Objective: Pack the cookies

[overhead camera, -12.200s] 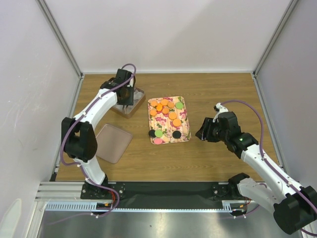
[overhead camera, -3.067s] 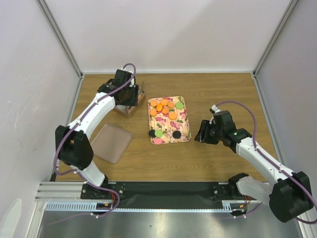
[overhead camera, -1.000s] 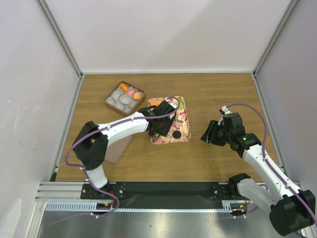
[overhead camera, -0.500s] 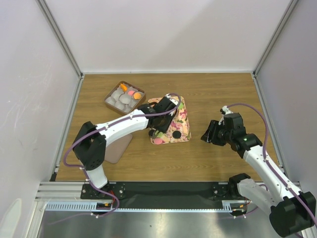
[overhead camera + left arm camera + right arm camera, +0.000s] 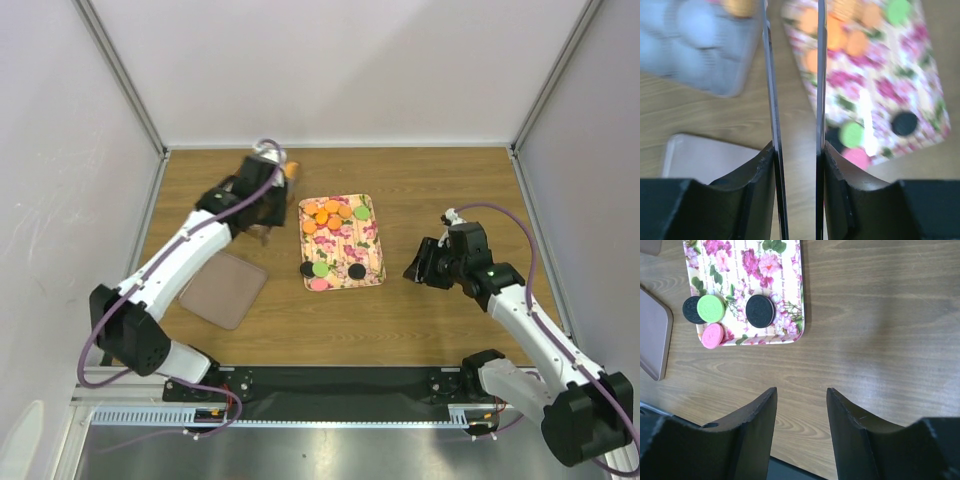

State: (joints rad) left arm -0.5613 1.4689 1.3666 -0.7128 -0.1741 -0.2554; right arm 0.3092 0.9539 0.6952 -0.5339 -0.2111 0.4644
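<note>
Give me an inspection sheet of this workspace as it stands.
Surface: wooden table, no spills seen.
Job's things: cookies on the floral tray, with an orange cluster and one green at the far end, and two black, one green and one pink at the near end. The box holds white paper cups, blurred. The brown lid lies flat, apart from the box.
Clutter: nothing seen.
Grippers: left gripper is between box and tray, jaws narrow, tips cut off, but it holds an orange cookie. Right gripper is open and empty over bare wood beside the tray.
Cables: purple cables run along both arms, clear of the tray.
Surroundings: white walls, metal frame.
</note>
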